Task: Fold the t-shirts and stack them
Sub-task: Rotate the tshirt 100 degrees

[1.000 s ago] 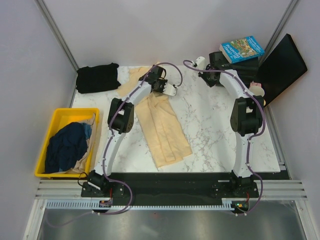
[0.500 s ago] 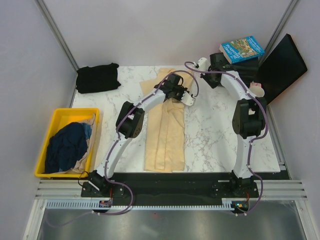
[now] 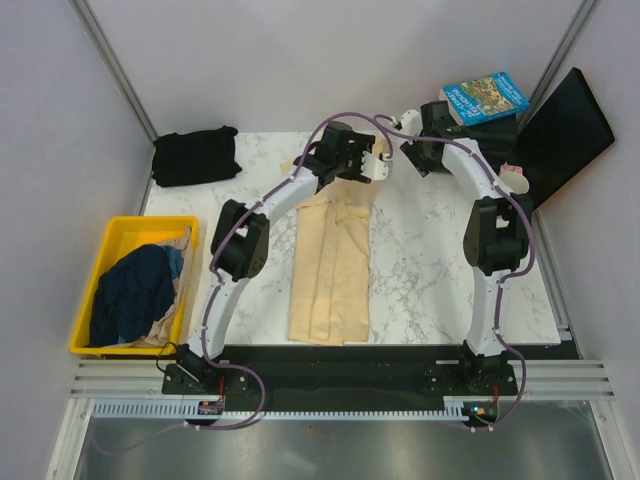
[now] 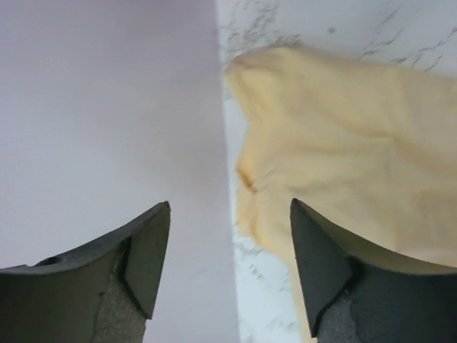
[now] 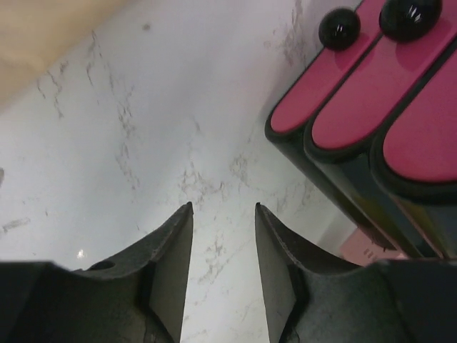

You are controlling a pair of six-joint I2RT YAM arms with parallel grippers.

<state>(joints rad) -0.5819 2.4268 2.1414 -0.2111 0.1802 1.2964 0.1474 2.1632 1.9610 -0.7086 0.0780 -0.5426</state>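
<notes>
The cream-yellow t-shirt [image 3: 332,260] lies as a long narrow folded strip down the middle of the marble table [image 3: 430,260]; its far end shows in the left wrist view as cream cloth [image 4: 343,143]. My left gripper [image 3: 378,165] [image 4: 228,214] hovers over that far end by the back wall, open, with nothing between its fingers. My right gripper [image 3: 413,150] [image 5: 223,207] is open over bare marble at the back right. A folded black t-shirt [image 3: 195,155] sits at the back left. A navy t-shirt [image 3: 130,290] is bunched in the yellow bin [image 3: 185,225].
A pink-and-black object [image 5: 371,107] stands close to the right of my right gripper. A blue book [image 3: 485,97] on dark items and a black panel [image 3: 565,135] fill the back right corner. The lilac wall [image 4: 107,107] is right behind the left gripper.
The left gripper swung the cream shirt from slanted to straight, then opened, let go of its far end and moved back. The right gripper opened wider.
</notes>
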